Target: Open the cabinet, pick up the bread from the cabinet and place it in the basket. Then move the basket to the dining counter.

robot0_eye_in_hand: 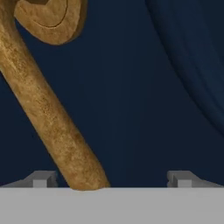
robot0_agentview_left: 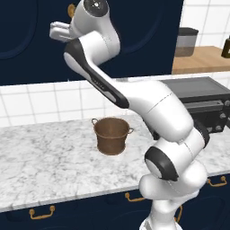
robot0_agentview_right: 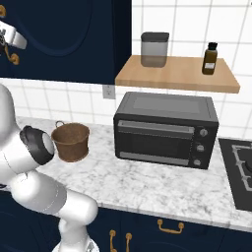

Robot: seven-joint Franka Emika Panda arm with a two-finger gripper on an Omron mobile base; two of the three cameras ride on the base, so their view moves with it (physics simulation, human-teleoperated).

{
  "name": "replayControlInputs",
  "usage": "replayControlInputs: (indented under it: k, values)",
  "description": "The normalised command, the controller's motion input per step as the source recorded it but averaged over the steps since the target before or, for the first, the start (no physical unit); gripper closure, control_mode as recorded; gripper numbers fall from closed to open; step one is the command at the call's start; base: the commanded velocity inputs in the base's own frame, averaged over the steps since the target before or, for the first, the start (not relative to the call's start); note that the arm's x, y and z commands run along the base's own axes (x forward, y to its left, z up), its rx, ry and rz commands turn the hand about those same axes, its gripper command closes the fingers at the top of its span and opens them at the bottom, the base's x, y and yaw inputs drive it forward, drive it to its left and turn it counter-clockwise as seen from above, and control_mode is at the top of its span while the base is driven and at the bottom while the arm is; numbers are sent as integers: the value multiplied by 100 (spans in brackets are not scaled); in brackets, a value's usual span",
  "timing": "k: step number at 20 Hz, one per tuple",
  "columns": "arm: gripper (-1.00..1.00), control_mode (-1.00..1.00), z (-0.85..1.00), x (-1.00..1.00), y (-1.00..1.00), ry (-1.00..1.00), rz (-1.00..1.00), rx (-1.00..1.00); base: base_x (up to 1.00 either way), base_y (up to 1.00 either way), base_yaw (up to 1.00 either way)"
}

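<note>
End effector (robot0_eye_in_hand: 111, 179) spread wide, grasping nothing, pressed close to closed cabinet (robot0_eye_in_hand: 131, 96); brass handle (robot0_eye_in_hand: 48, 118) between fingertips, off-centre. Could slip off on closing. Basket (robot0_agentview_left: 111, 134) far below on counter (robot0_agentview_left: 40, 161).

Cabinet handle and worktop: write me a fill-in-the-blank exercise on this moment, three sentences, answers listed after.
1. In the hand view, the brass handle on the cabinet door passes between the claw's two fingertips, whose jaws stand ____.
2. The basket stands upright on the marble worktop and holds ____.
3. On the wooden shelf above the toaster oven, beside the grey canister, stands a brown ____.

Missing words: open; nothing; bottle
</note>
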Motion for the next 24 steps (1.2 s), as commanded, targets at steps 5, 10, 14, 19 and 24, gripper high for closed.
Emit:
replayControlInputs:
  k: [5,10,14,19,24]
  values:
    - [-100,-100,-6,57,24,-8,0,-9,0,0,0]
    - [-100,-100,-48,28,8,-45,0,-7,0,0,0]
    - [-100,-100,-66,30,6,-53,-1,-5,0,0,0]
    - [-100,-100,-60,82,0,-23,-4,0,0,0,0]
    - [100,-100,-56,78,-13,-12,-1,5,0,0,0]
